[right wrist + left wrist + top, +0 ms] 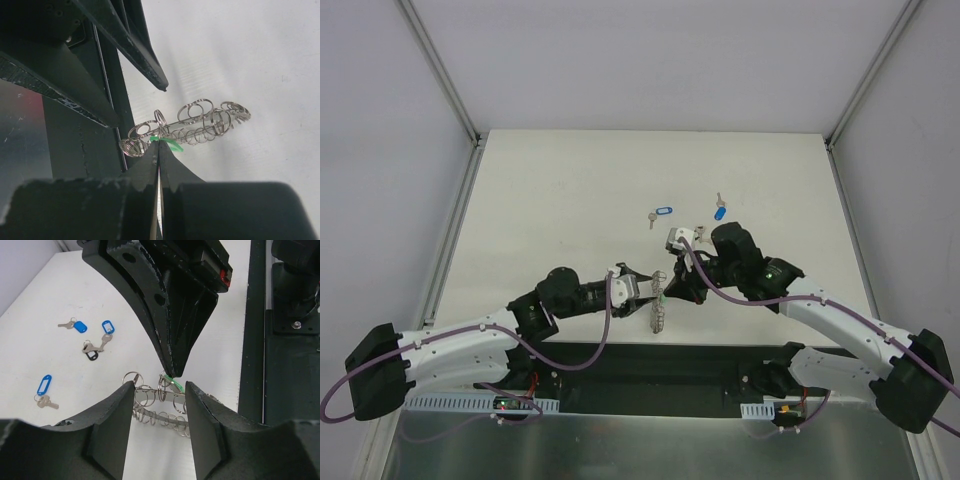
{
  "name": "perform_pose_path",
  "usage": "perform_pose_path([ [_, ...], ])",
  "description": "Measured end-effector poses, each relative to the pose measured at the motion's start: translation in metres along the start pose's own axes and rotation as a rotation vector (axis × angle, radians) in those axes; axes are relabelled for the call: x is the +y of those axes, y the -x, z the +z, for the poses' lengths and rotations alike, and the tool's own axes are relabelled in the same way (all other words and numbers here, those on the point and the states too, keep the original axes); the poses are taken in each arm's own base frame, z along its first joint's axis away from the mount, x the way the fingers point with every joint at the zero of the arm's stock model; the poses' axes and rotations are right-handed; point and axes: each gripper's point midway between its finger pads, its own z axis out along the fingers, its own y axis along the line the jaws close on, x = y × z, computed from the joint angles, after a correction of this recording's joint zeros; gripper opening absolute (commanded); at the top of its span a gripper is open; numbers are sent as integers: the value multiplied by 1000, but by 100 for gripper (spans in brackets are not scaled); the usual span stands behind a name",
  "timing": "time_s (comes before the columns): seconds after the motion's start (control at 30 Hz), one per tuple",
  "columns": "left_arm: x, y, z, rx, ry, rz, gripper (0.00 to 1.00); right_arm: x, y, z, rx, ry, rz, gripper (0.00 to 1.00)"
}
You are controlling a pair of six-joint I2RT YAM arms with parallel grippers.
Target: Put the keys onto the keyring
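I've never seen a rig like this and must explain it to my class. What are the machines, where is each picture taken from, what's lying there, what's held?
Two robot arms, bolted to a white table, each end in two-fingered jaws. One picture looks down from above; the other two come from cameras on each wrist. Three blue-tagged keys lie loose. The right arm has its jaws shut on a green key tag at the grey keyring. The left arm has its jaws open on either side of it.

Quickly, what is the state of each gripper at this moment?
Left gripper: open, with the keyring between its fingers.
Right gripper: closed on the green-tagged key.
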Motion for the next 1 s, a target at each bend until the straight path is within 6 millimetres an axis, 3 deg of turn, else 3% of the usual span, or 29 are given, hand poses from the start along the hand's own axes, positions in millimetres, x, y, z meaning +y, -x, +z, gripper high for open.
perform_pose_path([
  [0.17,2,-6,6,70,-33,0,36,2,1,-1,10,0,-14,1],
  [0.47,-2,-26,8,173,-61,-17,34,3,-1,0,19,-2,-20,1],
  [0.77,-1,-31,10,204,-58,-24,31,3,0,1,26,2,-21,1],
  [0.83,0,-30,11,204,-58,-24,27,3,0,2,27,3,-21,1],
  [1.0,-1,-33,13,210,-62,-28,4,4,0,2,28,4,-22,1],
])
